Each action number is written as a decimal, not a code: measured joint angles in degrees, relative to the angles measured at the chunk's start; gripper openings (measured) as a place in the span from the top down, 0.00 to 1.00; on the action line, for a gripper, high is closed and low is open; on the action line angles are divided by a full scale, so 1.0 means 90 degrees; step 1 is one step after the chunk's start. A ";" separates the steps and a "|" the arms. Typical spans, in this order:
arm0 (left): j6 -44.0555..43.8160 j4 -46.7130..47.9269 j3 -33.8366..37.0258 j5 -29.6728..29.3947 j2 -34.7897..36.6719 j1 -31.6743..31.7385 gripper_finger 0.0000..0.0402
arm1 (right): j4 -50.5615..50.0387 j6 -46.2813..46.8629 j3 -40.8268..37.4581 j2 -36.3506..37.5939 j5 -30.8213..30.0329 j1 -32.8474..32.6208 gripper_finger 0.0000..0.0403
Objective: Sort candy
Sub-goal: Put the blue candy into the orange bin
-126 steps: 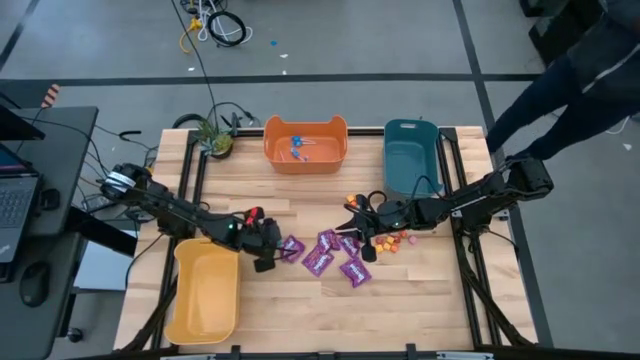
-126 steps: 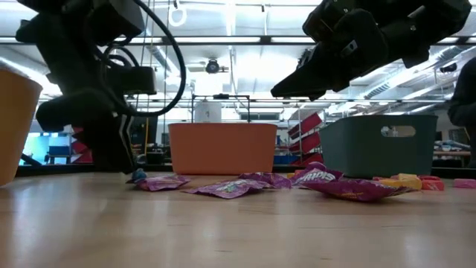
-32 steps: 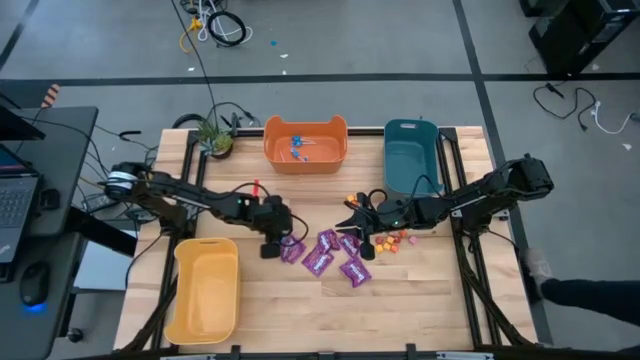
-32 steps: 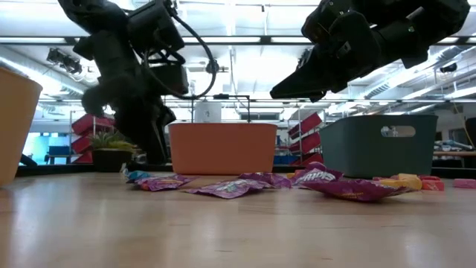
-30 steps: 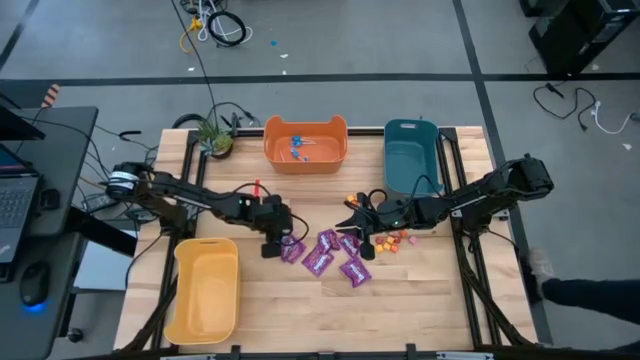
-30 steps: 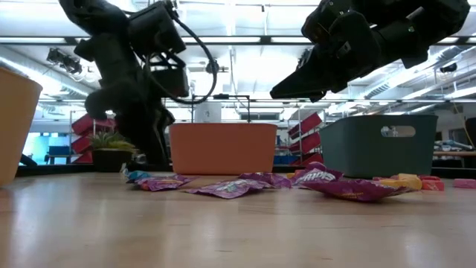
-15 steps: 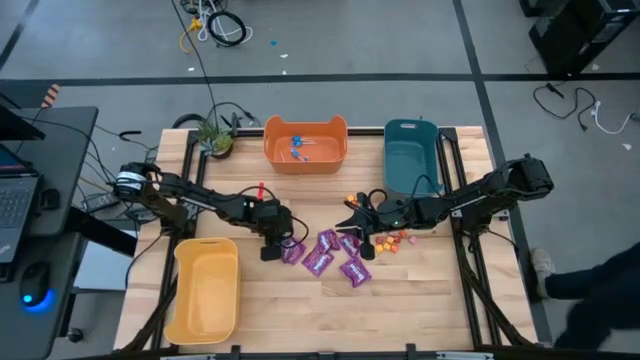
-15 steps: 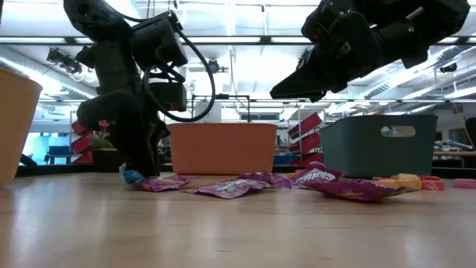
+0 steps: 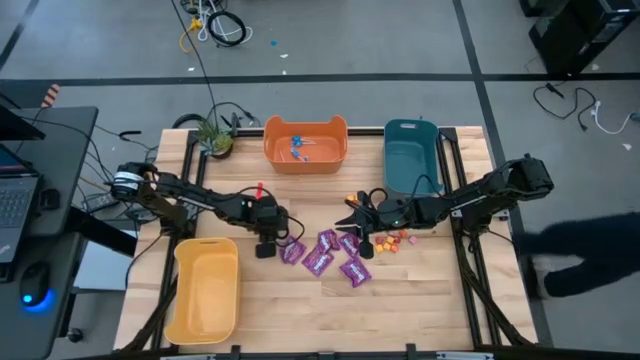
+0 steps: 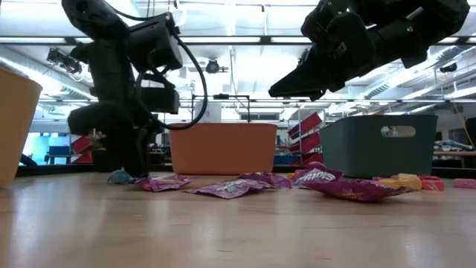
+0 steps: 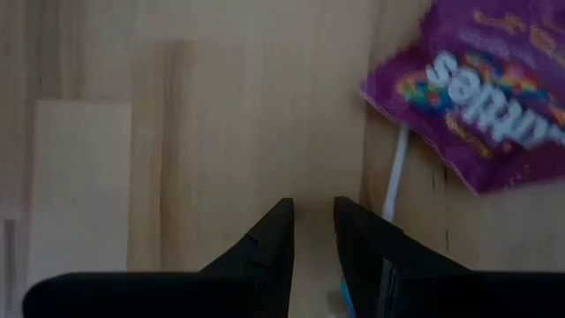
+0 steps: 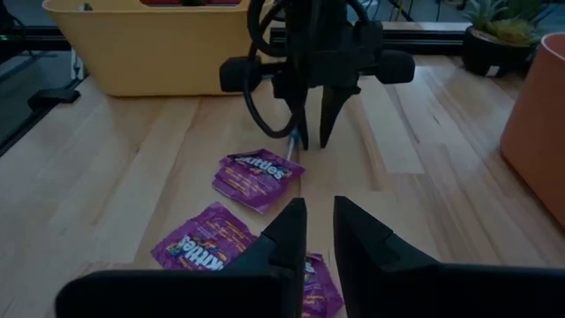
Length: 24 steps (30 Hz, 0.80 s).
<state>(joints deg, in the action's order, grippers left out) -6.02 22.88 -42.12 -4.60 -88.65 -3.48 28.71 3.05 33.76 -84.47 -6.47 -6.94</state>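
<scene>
Lollipop (image 11: 394, 172) lies on the table just beside the left gripper (image 11: 311, 231), stick running along the narrowly parted, empty fingers, head by one fingertip; right gripper (image 12: 318, 221) hovers farther off, fingers slightly apart, empty.

I'm looking at two matte black arms built from slim tubular links and chunky rounded joints. The left arm (image 9: 195, 203) is carrying a pale ring at its base joint and a small red marking near the wrist, with black cables looping off it. The right arm (image 9: 470, 200) is showing angular, tapering black fingers (image 12: 357, 238).
</scene>
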 joint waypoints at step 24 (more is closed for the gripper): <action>-0.0156 0.0349 0.0009 0.0649 0.0642 -0.0148 0.65 | 0.0189 -0.0027 0.0002 0.0000 -0.0013 0.0051 0.89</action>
<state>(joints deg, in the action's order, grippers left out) -7.42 26.03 -42.04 1.24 -82.87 -4.81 30.41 2.81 33.78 -84.47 -6.59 -6.48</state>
